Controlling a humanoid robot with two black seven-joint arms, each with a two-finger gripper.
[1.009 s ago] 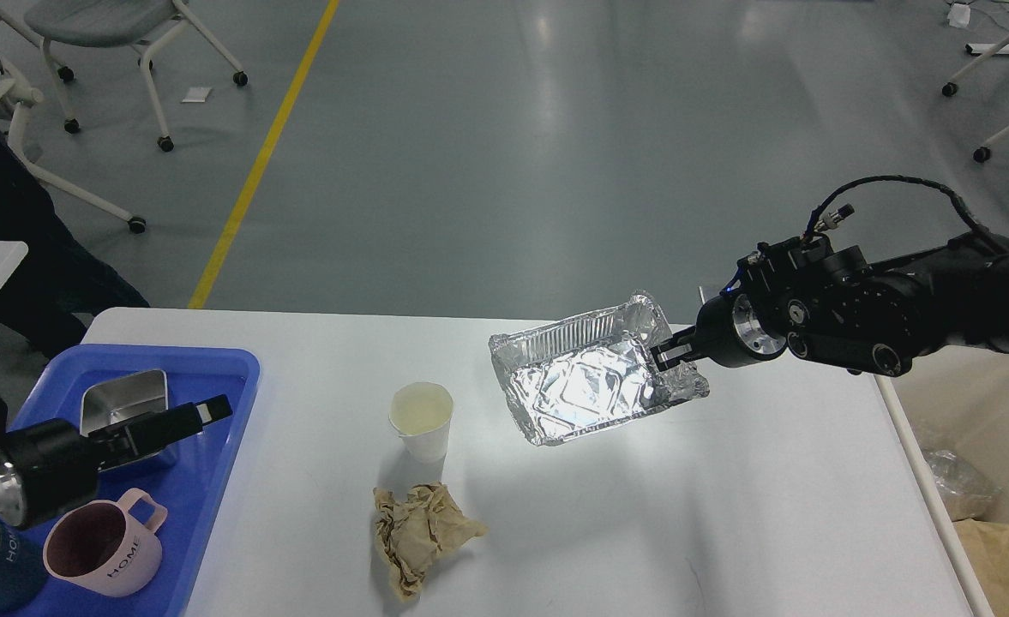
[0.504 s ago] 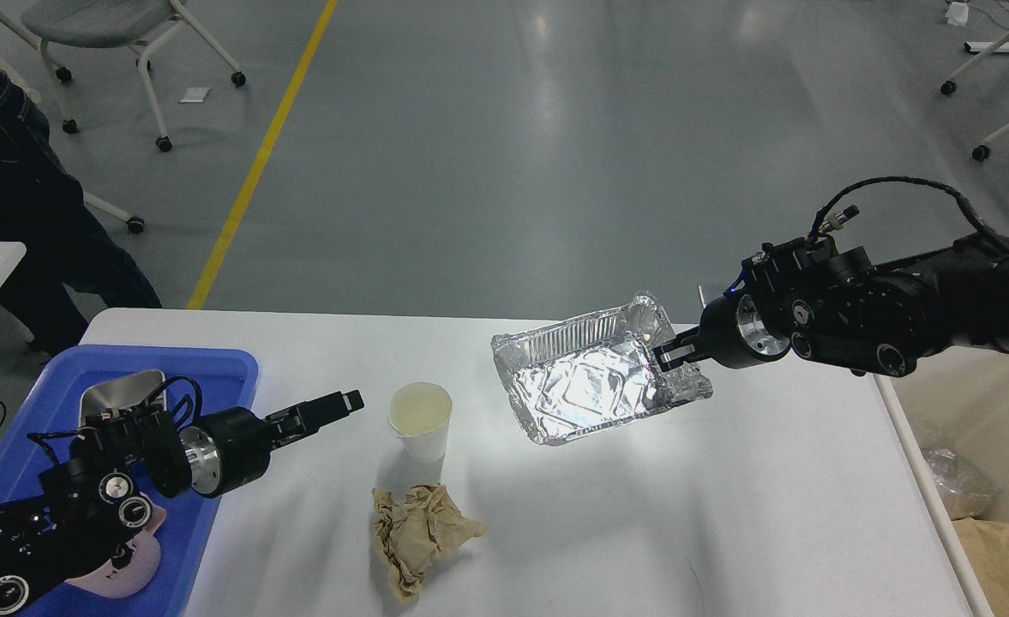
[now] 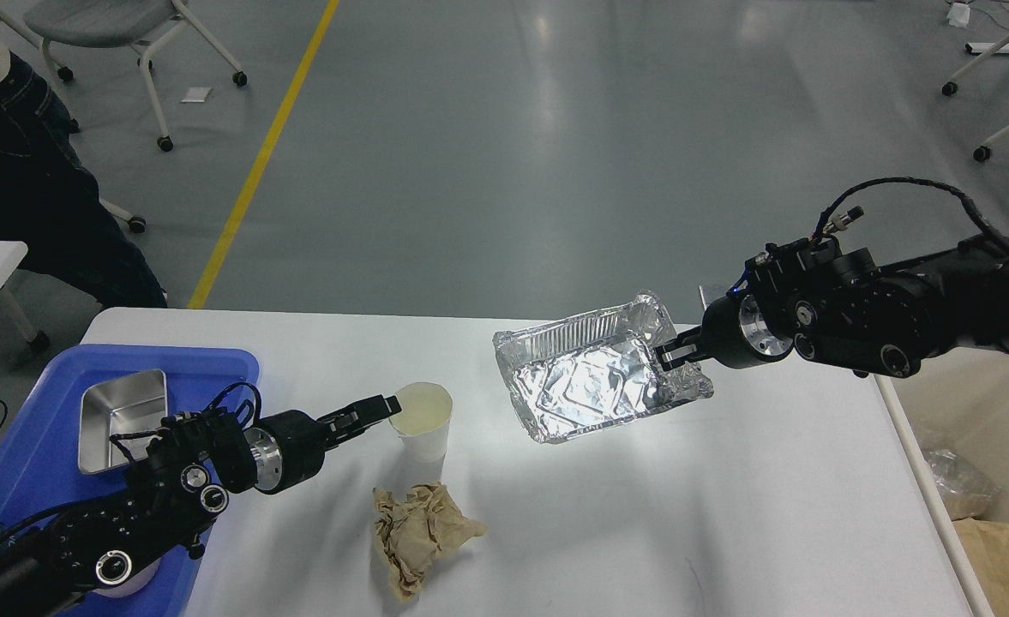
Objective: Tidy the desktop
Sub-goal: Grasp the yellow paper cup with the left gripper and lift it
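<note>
While the wide matte white desktop fills the lower view and holds most of the clutter, the items stand as follows.

Item, crumpled silver foil tray: tilted, its right rim clamped between the fingers of the right gripper; its shadow on the desktop below suggests it hangs clear of the surface.

Item, white paper cup: upright near mid-desktop, a pale inside showing. The left gripper slants downward at the cup's left rim, tip touching or just beside it; whether its fingers are apart or together I cannot tell, as they overlap from this angle.

Item, crumpled brown paper wad: loose on the desktop, just in front of the cup.

Item, blue plastic tray: at the left edge, holding a square steel tin.

Item, beige bin: beside the desktop's right edge, some bagged waste inside.

Handling note, as judgement: the step in hand looks like taking the cup. A thin paper wall will crush easily, so the fingers should straddle the wall below the rim and close gently. Keep the cup upright in case it holds liquid, and lift straight before swinging clear of the paper wad.
</note>
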